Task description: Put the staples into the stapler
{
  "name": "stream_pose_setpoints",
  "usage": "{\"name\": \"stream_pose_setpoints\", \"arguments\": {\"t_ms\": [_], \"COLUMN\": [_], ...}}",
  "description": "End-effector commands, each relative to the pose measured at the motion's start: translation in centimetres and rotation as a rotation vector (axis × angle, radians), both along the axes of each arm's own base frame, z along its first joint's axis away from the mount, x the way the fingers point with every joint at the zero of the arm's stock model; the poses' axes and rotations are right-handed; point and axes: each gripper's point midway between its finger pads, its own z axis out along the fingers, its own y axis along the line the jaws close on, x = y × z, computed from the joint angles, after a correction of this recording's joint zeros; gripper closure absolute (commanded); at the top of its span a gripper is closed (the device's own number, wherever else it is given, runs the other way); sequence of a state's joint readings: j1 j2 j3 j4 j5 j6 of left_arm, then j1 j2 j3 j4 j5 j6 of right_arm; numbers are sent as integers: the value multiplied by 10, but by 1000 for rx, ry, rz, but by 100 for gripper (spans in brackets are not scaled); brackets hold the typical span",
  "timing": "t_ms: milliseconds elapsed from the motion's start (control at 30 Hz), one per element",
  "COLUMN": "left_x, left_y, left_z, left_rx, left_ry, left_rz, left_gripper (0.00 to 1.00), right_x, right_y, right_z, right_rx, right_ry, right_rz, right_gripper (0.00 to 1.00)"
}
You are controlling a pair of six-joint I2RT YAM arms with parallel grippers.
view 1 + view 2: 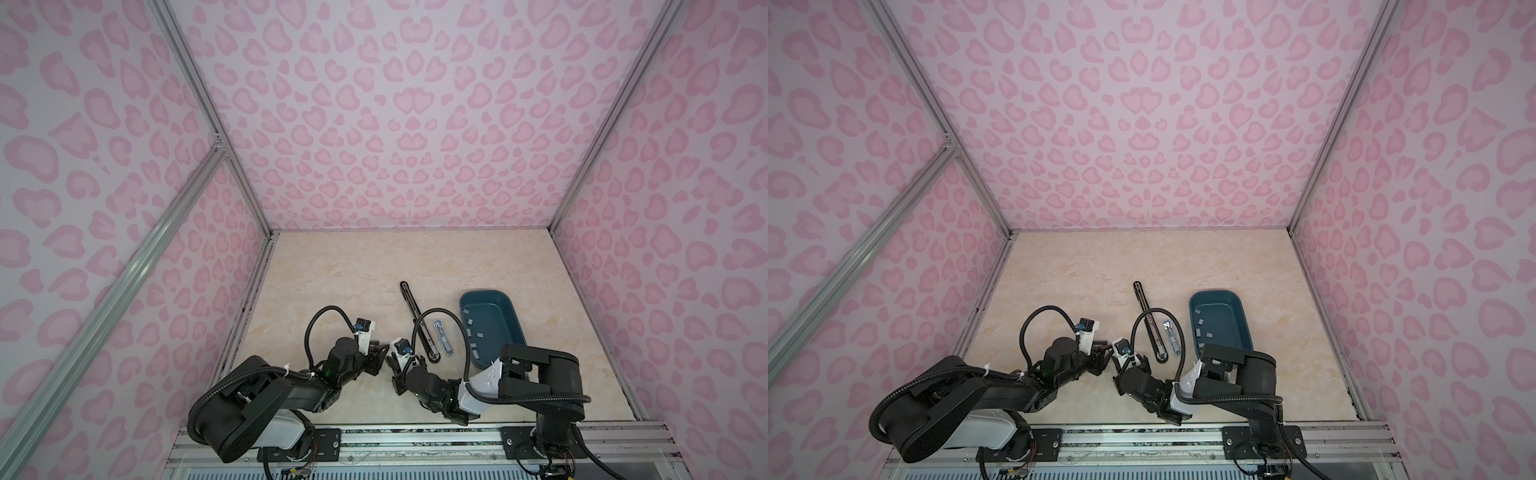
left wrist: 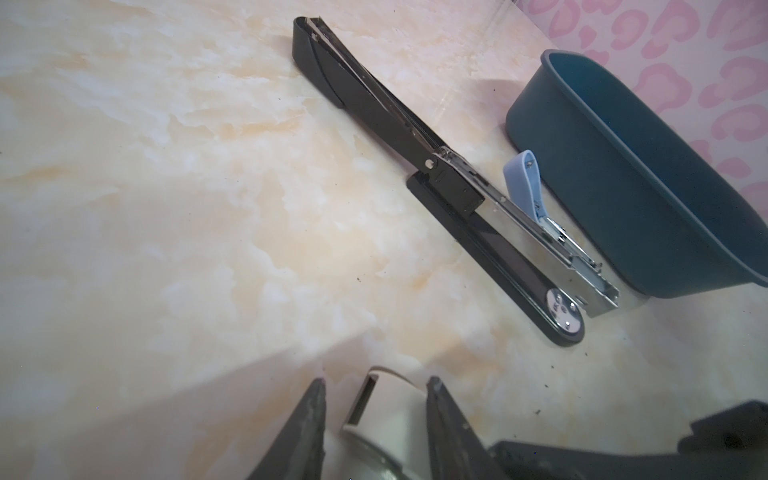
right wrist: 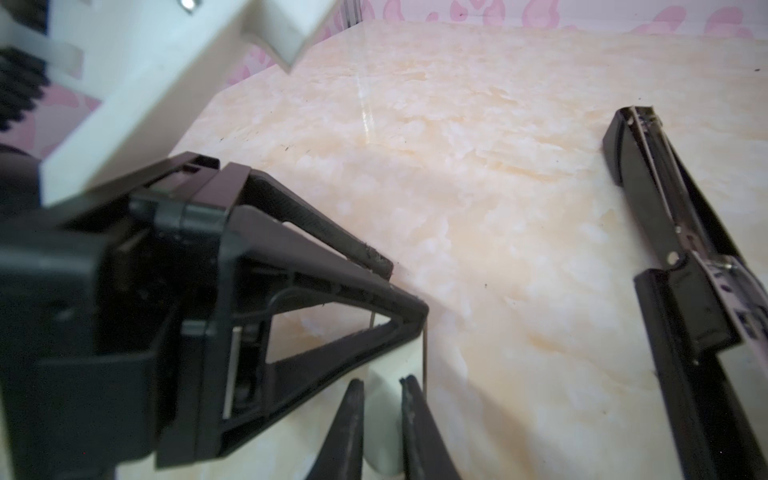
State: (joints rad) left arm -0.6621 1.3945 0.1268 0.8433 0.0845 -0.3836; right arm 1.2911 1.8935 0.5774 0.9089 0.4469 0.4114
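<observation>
- Robot lab test cell: a boxed-in bimanual bench with fixed cameras looking down into it.
- 3 walls are flat panels (image 1: 374, 124) in a pink heart-spot print, a backdrop skin rather than room decor.
- Panels sit in a frame of aluminium extrusion posts (image 1: 200, 87) with a horizontal rail (image 1: 143, 249).
- The floor of the box is a marble-look tabletop (image 1: 332, 282).
- Front edge: slotted aluminium rail (image 1: 415, 440) with black mounting plates (image 1: 328, 444); left arm (image 1: 257, 395) and right arm (image 1: 540, 374) sit on it.
- Corrugated cable conduit (image 1: 306, 332) loops to a wrist camera (image 1: 363, 326); loose wiring (image 1: 297, 471) shows below the rail.
- Staged props on the top: teal bin (image 1: 494, 307), long black stapler (image 1: 409, 299).
</observation>
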Motion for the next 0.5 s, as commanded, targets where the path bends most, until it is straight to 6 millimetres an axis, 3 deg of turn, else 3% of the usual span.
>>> {"name": "stream_pose_setpoints", "arguments": {"t_ms": [0,233,467], "left_x": [-7,-7,-5], "left_y": [6,5,6], "left_z": [-15,-13,-9], "left_rx": [48,45,48], "left_ry": [41,37,24], "left_rz": [-8,-8,0], "left_gripper": [59,60,60], "right_x": [-17,-20,-12], "right_y": [-32,-33,-20], "right_z": [-63,-77,-42], "right_rx": [-232,-199,-162], "right_ry": [113,137,80], "right_rz": [17,14,13], "right_gripper": [82,82,76]}}
